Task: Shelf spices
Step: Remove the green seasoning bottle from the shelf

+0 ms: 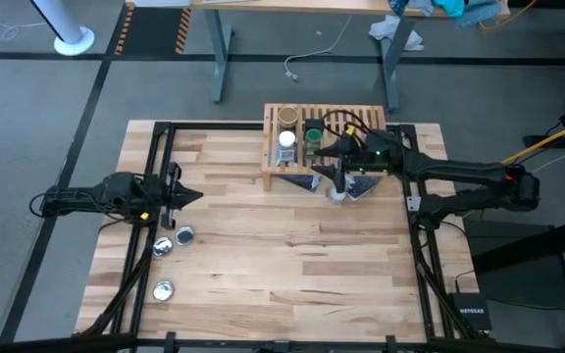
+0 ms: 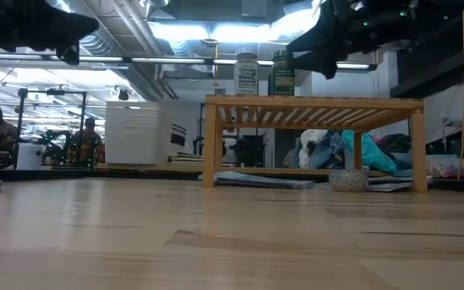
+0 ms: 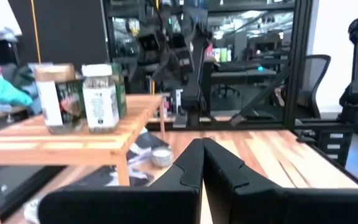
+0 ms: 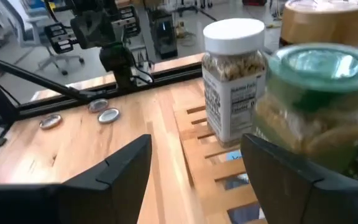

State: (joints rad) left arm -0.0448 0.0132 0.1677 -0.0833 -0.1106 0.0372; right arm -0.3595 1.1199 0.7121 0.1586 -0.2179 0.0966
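The shelf (image 1: 312,147), a low rack of wooden slats, stands at the table's far middle. On its top stand a tan-lidded jar (image 1: 288,116), a white-capped clear jar (image 4: 234,81) and a green-lidded jar (image 4: 316,106). My right gripper (image 1: 339,182) hovers open over the shelf's near edge. Nothing is between its fingers, and the green-lidded jar stands just beyond one fingertip. My left gripper (image 3: 202,155) is shut and empty, held level above the table's left side (image 1: 179,196).
Three flat silver round pieces (image 1: 163,246) (image 1: 184,234) (image 1: 164,289) lie near the left arm. A small round grey container (image 2: 349,179) sits on the table under the shelf's near right part. The middle and near table show bare wood (image 1: 292,275).
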